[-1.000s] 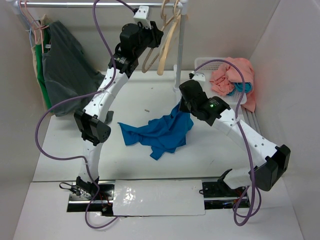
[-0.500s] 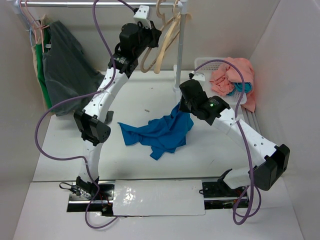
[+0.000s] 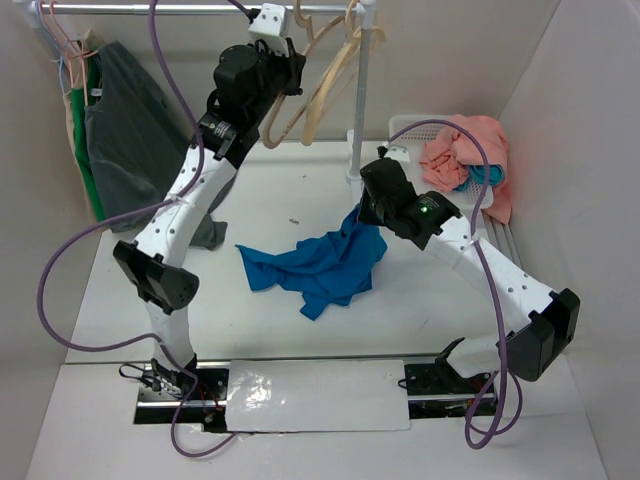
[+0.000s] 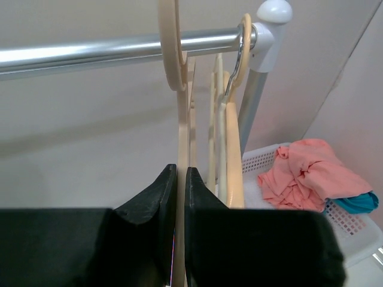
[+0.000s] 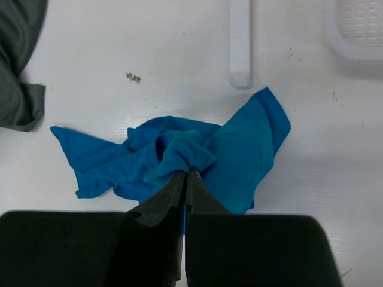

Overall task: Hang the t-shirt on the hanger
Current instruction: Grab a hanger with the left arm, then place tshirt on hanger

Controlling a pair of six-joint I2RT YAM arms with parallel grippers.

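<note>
Top external: white table [image 3: 250, 325]; left pincer [image 4: 181, 172] tight on hanger [image 4: 181, 119]; right pincer [image 5: 184, 174] on t-shirt [image 3: 320, 265]

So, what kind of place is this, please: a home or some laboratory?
Probably a robot test cell set up as a small laundry corner, not a home. Plain white panels enclose a white table; a metal clothes rail carries hangers; a white basket holds pink cloth.

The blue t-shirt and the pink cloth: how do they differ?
The t-shirt is royal blue; the pink cloth is salmon. The t-shirt sprawls on the table; the pink cloth is heaped in the white basket. The right gripper pinches the t-shirt; no gripper touches the pink cloth. Both are crumpled.
</note>
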